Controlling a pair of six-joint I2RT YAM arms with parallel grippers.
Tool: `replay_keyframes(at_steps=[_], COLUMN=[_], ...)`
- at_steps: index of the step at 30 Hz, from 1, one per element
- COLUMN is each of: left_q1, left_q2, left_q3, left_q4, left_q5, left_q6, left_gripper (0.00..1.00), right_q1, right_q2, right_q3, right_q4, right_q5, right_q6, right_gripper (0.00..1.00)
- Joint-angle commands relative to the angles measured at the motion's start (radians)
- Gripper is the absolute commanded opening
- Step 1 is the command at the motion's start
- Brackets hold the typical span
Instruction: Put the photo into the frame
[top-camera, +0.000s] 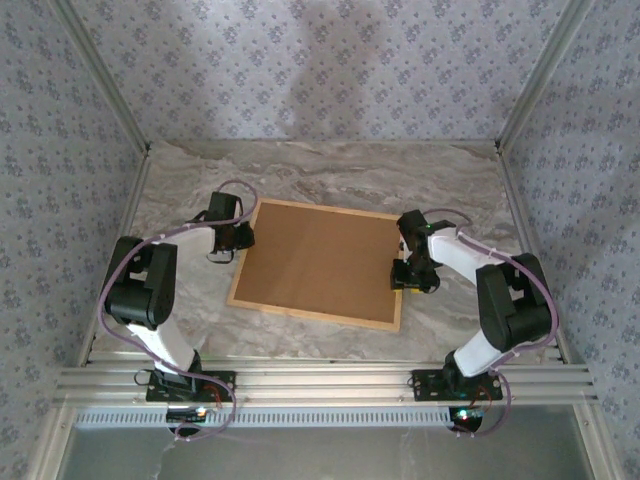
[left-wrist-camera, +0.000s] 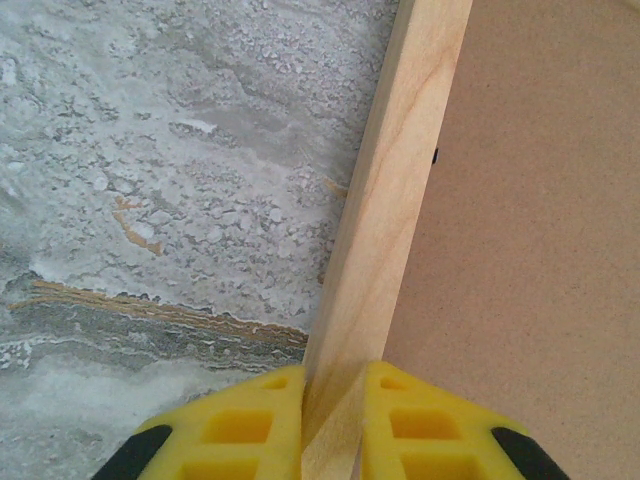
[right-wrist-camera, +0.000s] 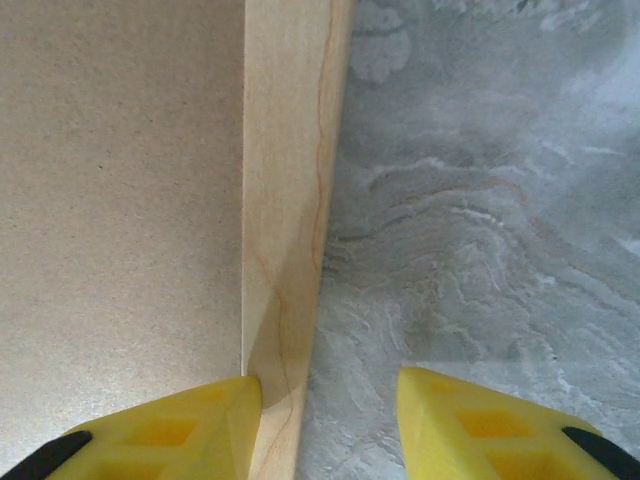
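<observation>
Two grippers sit at opposite sides of one frame. The left gripper (left-wrist-camera: 332, 372) is clamped on the frame (left-wrist-camera: 400, 180). Its yellow fingers (left-wrist-camera: 230, 425) press the left rail from either side with no gap showing, one on the table side and one on the board side. Ahead of those fingertips the pale wood rail runs straight away, leaning a little to the right in the wrist view. Outward of it lies the grey marbled table (left-wrist-camera: 150, 150). Inward of it the plain brown backing board (left-wrist-camera: 540, 250) sits against the rail.

The right gripper (right-wrist-camera: 330, 385) stands open astride the frame (right-wrist-camera: 285, 150) at its right rail and has hold of nothing. Its inner finger (right-wrist-camera: 190, 425) hangs over the backing board (right-wrist-camera: 120, 180), the tip touching the rail's inner edge. The outer finger is over the bare table (right-wrist-camera: 480, 200), apart from the rail's outer edge.

From above, the frame (top-camera: 315, 315) lies flat between the two grippers, board side up. The left gripper (top-camera: 243, 237) is on its left rail toward the far corner, and the right gripper (top-camera: 408, 278) is partway along its right rail. The backing board (top-camera: 320, 260) fills the frame. Beyond both grippers the table (top-camera: 330, 170) runs on to a patterned wall (top-camera: 330, 60).
</observation>
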Motion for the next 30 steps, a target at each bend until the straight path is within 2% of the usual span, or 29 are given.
replay_keyframes(at_steps=[1, 11, 30], left_q1=[-0.004, -0.009, -0.021], left_q2=[0.025, 0.025, 0.035], left_q3=[-0.035, -0.041, -0.056], left_q4=[-0.126, -0.12, -0.111], left_q5=[0.002, 0.008, 0.009], left_q6=[0.002, -0.002, -0.007], left_gripper=[0.18, 0.17, 0.17], right_q1=[0.016, 0.031, 0.087], right_q2=[0.036, 0.045, 0.131], right_q3=[-0.01, -0.013, 0.019], right_q4=[0.031, 0.079, 0.123], right_q5=[-0.015, -0.071, -0.06], right_q6=[0.013, 0.05, 0.076], right_gripper=[0.43, 0.47, 0.49])
